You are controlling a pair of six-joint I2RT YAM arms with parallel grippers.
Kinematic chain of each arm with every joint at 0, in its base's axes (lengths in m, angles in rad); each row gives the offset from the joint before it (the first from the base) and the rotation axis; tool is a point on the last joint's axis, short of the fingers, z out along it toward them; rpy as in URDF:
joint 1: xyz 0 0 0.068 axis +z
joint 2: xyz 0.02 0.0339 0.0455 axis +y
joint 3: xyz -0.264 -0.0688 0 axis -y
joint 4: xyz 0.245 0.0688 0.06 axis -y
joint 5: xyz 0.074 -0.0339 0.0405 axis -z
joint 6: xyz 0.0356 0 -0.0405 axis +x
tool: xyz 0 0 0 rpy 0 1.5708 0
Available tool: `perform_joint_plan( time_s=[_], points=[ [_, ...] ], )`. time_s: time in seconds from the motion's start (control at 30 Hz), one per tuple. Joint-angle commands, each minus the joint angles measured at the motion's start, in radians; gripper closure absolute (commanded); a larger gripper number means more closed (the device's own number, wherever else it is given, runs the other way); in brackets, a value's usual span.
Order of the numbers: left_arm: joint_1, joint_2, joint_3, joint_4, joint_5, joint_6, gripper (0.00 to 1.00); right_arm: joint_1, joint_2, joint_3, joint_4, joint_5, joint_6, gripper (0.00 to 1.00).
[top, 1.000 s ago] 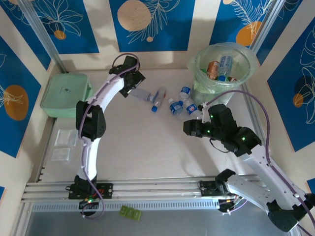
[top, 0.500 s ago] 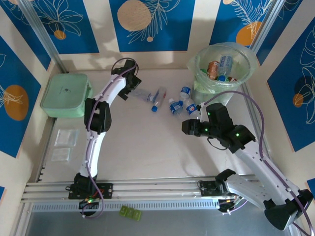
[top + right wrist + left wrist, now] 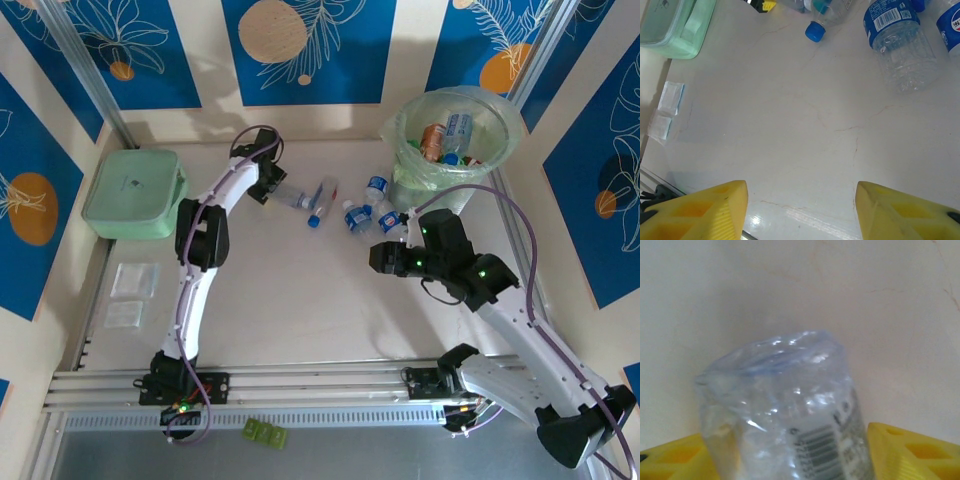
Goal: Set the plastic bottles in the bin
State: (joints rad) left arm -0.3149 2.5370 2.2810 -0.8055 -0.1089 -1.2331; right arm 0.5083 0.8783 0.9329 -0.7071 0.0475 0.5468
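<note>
Blue-and-cream patterned walls close in a pale counter (image 3: 290,300). The bin (image 3: 405,150), lined with a green bag, stands in the counter's far right corner with a plastic bottle and some cans already inside. More bottles lie on their sides on the counter just in front of the bin and to its left: three blue-labelled ones (image 3: 357,217) and one with a blue cap (image 3: 322,200) near the middle of the far edge.

Just left of that capped one lies a clear bottle (image 3: 290,195). The left arm (image 3: 215,200) now is lower and slightly further back from the far edge than a second ago. Its left fingers (image 3: 910,450), which were spread wide above the bottle, have closed in on it. In the left wrist view the crumpled clear bottle (image 3: 785,410) sits between the two yellow fingers, which are still closing on both of its sides while it lies on the counter.

The right arm (image 3: 470,275) has shifted slightly from a second ago and has held its pose for the last half second, well above the counter in front of the bin. Its right fingers (image 3: 900,210) stand spread with only bare counter between them. Beyond them lie a blue-labelled bottle (image 3: 900,40) and a blue cap (image 3: 815,31).

The loose bottles have not moved. A mint-green lidded box (image 3: 133,192) sits at the far left edge, with two small clear packets (image 3: 133,280) nearer along that edge.
</note>
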Motion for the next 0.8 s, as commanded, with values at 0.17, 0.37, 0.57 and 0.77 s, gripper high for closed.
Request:
perform_joint_plan(
  time_s=[0.17, 0.37, 0.57, 0.77],
  points=[
    [0.034, -0.138, -0.124, 0.041, 0.000, 0.031, 0.43, 0.020, -0.050, 0.010, -0.031, -0.002, 0.031, 0.41],
    [0.036, -0.322, -0.274, 0.101, -0.028, 0.068, 0.46, 0.042, -0.071, 0.034, -0.058, 0.021, 0.042, 0.41],
    [0.034, -0.540, -0.511, 0.228, 0.064, 0.076, 0.49, 0.080, -0.081, 0.053, -0.077, 0.078, 0.043, 0.41],
    [0.008, -0.783, -0.766, 0.414, 0.221, 0.144, 0.50, 0.160, -0.046, 0.115, -0.093, 0.106, 0.042, 0.38]
  ],
)
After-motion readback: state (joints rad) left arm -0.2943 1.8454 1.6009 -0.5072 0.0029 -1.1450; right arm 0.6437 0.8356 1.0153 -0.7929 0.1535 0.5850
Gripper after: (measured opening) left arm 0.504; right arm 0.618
